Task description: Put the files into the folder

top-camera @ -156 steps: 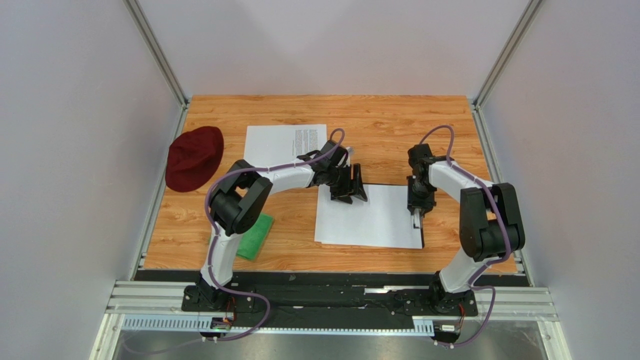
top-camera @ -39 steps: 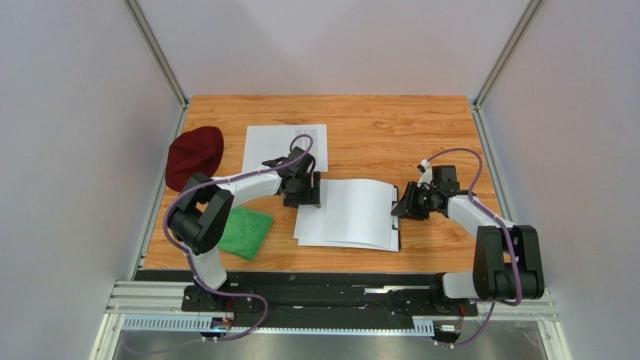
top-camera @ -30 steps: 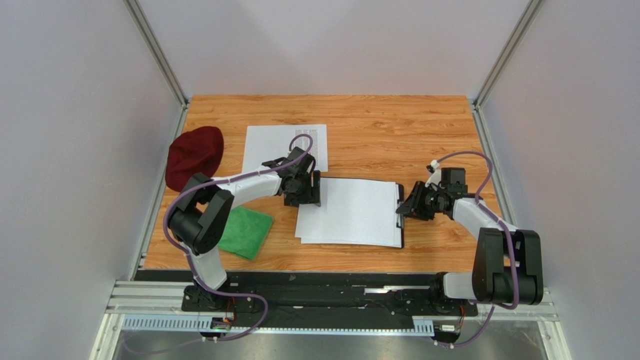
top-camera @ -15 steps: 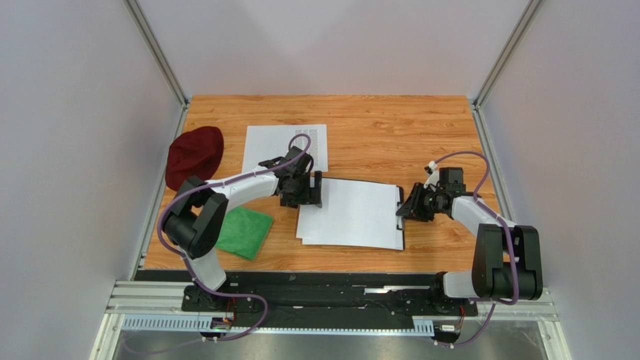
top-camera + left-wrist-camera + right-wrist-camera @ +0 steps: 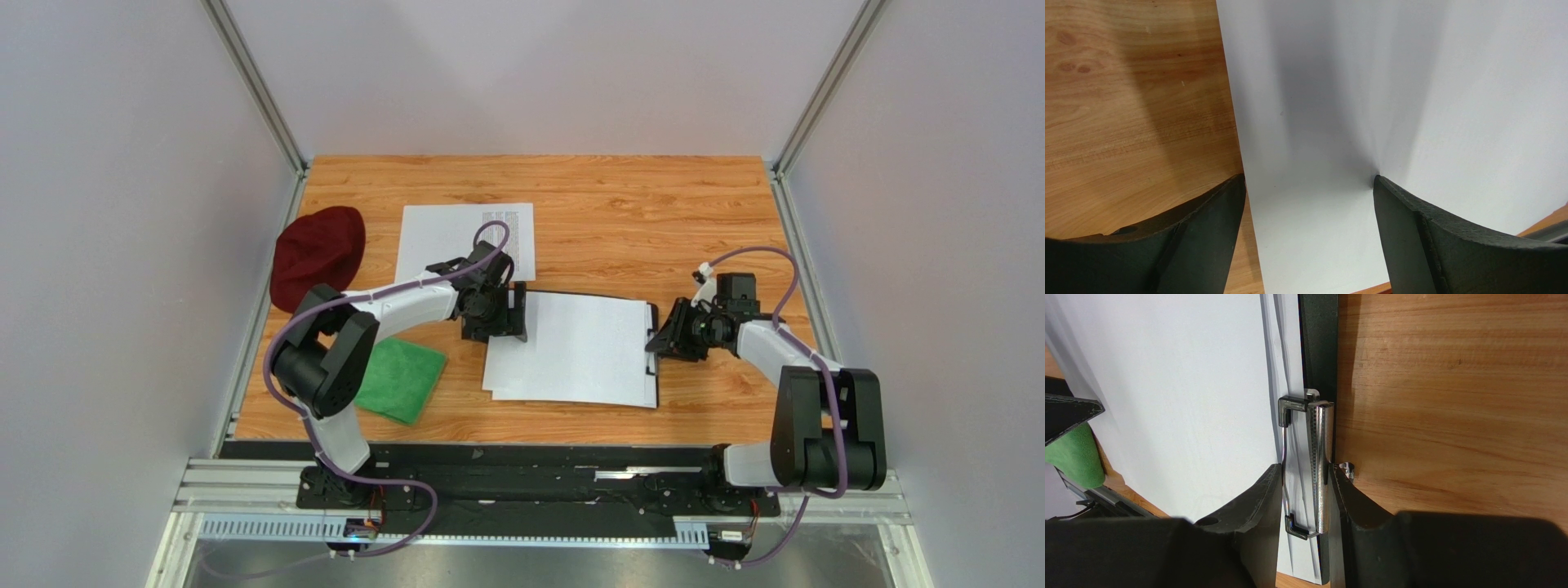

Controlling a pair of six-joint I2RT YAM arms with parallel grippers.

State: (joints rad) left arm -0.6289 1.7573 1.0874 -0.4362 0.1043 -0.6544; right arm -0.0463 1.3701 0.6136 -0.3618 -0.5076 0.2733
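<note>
A stack of white files (image 5: 570,349) lies in the middle of the table on the black folder (image 5: 654,368), of which only the right edge shows. One more file (image 5: 460,235), with a block of print, lies behind on the left. My left gripper (image 5: 499,314) is open over the stack's left edge (image 5: 1309,184). One fingertip (image 5: 1389,196) presses the top sheet (image 5: 1364,92), the other is over bare wood. My right gripper (image 5: 673,333) is shut on the folder's metal clip (image 5: 1319,447) at the black edge (image 5: 1318,343) of the folder, with sheets (image 5: 1180,386) beside the clip.
A dark red hat (image 5: 317,255) sits at the table's left edge. A green cloth (image 5: 401,380) lies near the front left, just under my left arm. Metal frame posts and grey walls close in the table on both sides.
My left gripper's jaws have spread wider at the stack's left edge. The right gripper has kept its hold on the clip and turned, moving a little to the left.
</note>
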